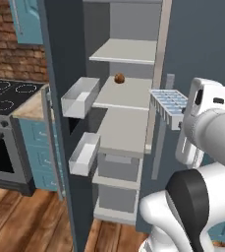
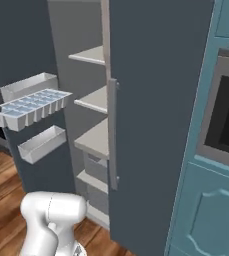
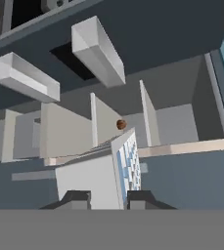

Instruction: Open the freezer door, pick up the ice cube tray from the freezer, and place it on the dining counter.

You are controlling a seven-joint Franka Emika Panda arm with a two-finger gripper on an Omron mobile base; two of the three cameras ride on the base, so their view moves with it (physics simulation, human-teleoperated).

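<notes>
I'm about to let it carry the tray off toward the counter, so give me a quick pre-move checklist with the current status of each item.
1. End effector shut on the ice cube tray: ok.
2. Tray clear of the freezer shelves: ok, it is held out in front of the opening.
3. Tray level: ok, it sits about level in both base views.
4. Freezer door swung open: ok.
5. Brown ball undisturbed on its shelf: ok.
6. Path to the dining counter: cannot tell.
</notes>
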